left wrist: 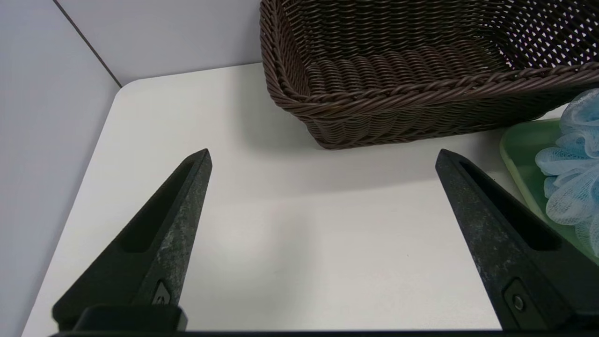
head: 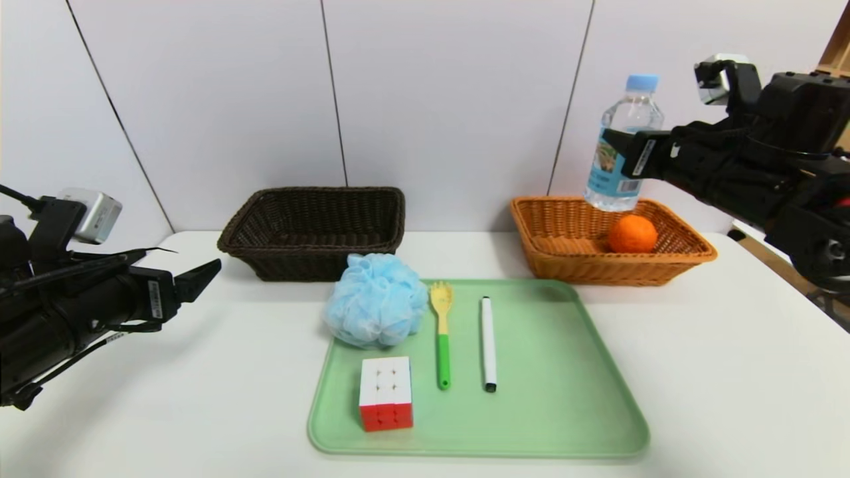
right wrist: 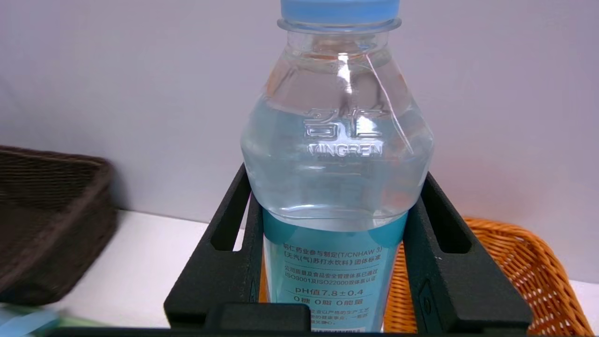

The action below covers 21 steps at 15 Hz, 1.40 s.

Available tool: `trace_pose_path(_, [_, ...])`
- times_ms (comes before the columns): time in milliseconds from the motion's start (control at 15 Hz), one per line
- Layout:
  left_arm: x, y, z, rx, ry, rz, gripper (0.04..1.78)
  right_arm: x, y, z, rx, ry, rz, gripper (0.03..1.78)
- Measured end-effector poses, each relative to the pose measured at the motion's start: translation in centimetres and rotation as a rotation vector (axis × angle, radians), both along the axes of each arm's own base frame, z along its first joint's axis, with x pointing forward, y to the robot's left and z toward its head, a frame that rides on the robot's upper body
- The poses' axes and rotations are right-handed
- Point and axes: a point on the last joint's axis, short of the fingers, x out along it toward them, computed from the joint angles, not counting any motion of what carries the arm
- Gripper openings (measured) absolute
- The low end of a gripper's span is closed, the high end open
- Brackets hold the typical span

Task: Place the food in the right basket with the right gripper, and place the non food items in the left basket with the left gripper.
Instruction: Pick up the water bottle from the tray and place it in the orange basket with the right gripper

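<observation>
Surface: white table (head: pixel 697 372), rounded far corners, set against pale panelled wall (head: pixel 451 93). Green tray (head: pixel 564 398) at the near edge, centre, carrying pouf (head: pixel 376 309), cube (head: pixel 386 394), spork (head: pixel 442 334), marker (head: pixel 489 343). My right wrist view alone shows the bottle's (right wrist: pixel 334 187) label print and my fingers (right wrist: pixel 224 262) pressed on both its sides; the head view alone shows the tray's load. Brown basket (head: pixel 312 229), far edge left of centre: nothing inside. Tan basket (head: pixel 607 242), far edge right: one orange (head: pixel 632 234). My right gripper (head: pixel 621 156) holds the bottle upright above the tan basket. My left gripper (left wrist: pixel 323 234) hovers by the left edge, jaws wide apart, holding nothing.
</observation>
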Motion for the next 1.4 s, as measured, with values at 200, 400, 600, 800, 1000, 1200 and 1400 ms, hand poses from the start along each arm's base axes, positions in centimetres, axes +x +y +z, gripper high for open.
trace_pose_path(200, [-0.1, 0.0, 0.1, 0.001, -0.004, 0.0, 1.69, 2.7, -0.7, -2.5, -0.01, 0.065, -0.033, 0.83])
trace_pose_path(400, [-0.1, 0.0, 0.2, 0.002, -0.007, 0.0, 1.69, 4.7, -0.5, -5.3, -0.018, 0.111, -0.041, 0.83])
trace_pose_path(600, [-0.1, 0.0, 0.2, 0.002, -0.007, -0.001, 1.69, 6.3, -0.4, -7.9, -0.023, 0.129, -0.048, 0.83])
trace_pose_path(800, [-0.1, 0.0, 0.2, 0.004, -0.009, -0.001, 1.69, 7.0, -0.3, -9.3, -0.037, 0.156, -0.046, 0.83])
trace_pose_path(1000, [-0.1, 0.0, 0.2, 0.003, -0.009, -0.001, 1.69, 7.3, -0.2, -9.8, -0.044, 0.166, -0.048, 0.99])
trace_pose_path(1200, [-0.1, 0.0, 0.2, 0.003, -0.01, -0.001, 1.69, 7.3, -0.2, -9.7, -0.048, 0.145, -0.049, 1.22])
trace_pose_path(1400, [-0.1, 0.0, 0.3, 0.002, -0.014, -0.001, 1.69, 7.2, -0.3, -9.7, -0.053, 0.145, -0.059, 1.38])
